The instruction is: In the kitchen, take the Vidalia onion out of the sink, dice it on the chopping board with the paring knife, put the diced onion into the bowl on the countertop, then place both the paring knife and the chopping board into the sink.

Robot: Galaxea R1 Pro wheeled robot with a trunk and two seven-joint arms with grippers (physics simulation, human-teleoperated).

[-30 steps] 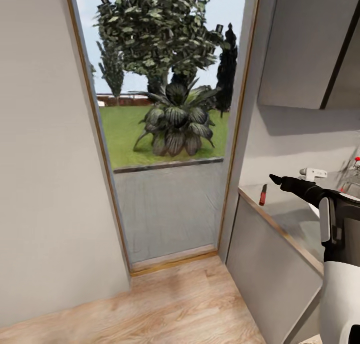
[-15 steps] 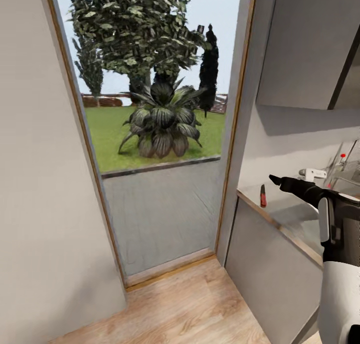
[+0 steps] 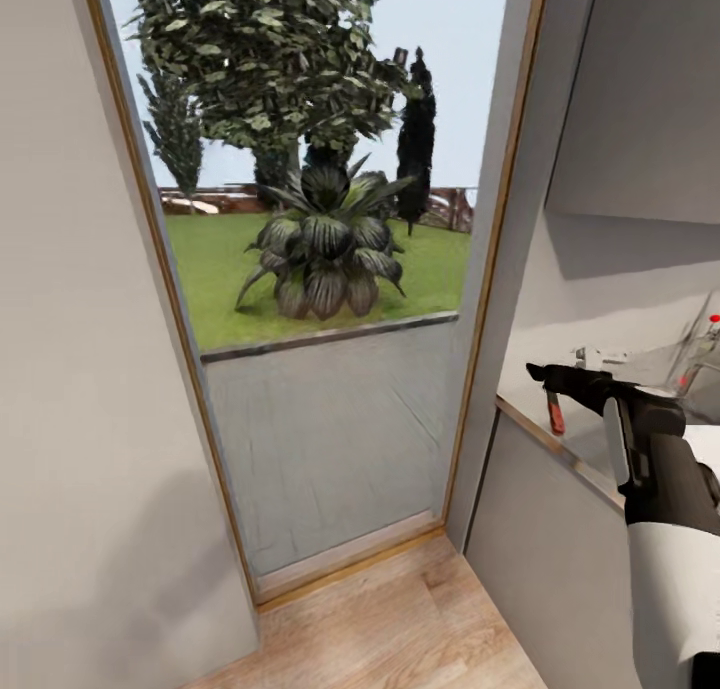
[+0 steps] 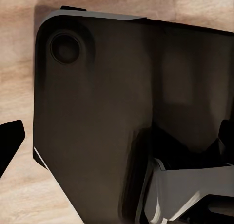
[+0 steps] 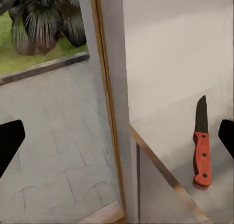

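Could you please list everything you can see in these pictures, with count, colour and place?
knife: one, dark blade and red-orange handle, lying on the countertop near its end by the doorway
countertop: one, grey with a light wood front edge, right of the doorway
tap: one, chrome with a red knob, far right on the countertop
doorway: one, light wood frame, ahead, open to paving and lawn
plant: one, dark green, on the lawn outside
trees: several, dark green, behind the plant
floor: one, light wood, underfoot
right gripper: one, black, open, raised over the countertop
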